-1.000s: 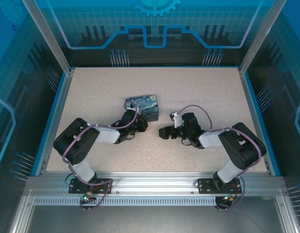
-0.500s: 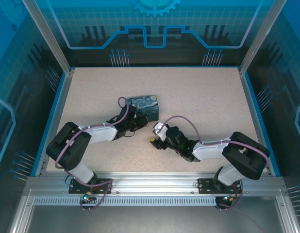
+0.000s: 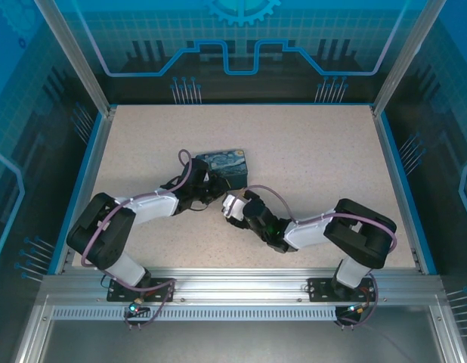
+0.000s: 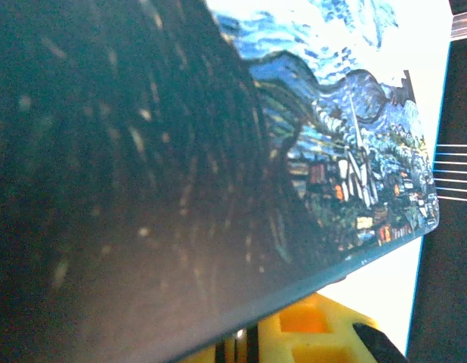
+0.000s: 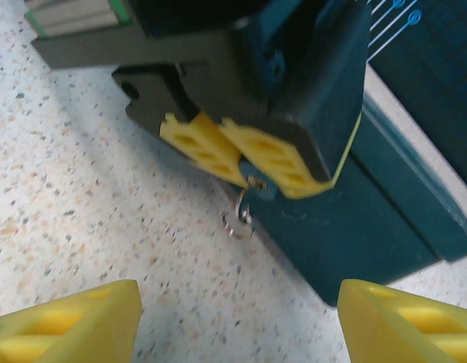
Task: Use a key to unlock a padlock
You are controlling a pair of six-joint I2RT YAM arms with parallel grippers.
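The right arm has swung in leftward since a second ago, and the right pincer [image 5: 237, 321] stands spread and empty, facing the left pincer [image 5: 248, 180]. That one is pressed together, pinching the padlock [image 5: 241, 213], a tiny glint dangling just under its tips, against the painted box [image 5: 354, 227] behind it

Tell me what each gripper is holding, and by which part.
Left gripper pinches a small metal piece by its top end; the rest dangles below. Key or padlock: cannot tell. Right gripper is open, holding nothing.
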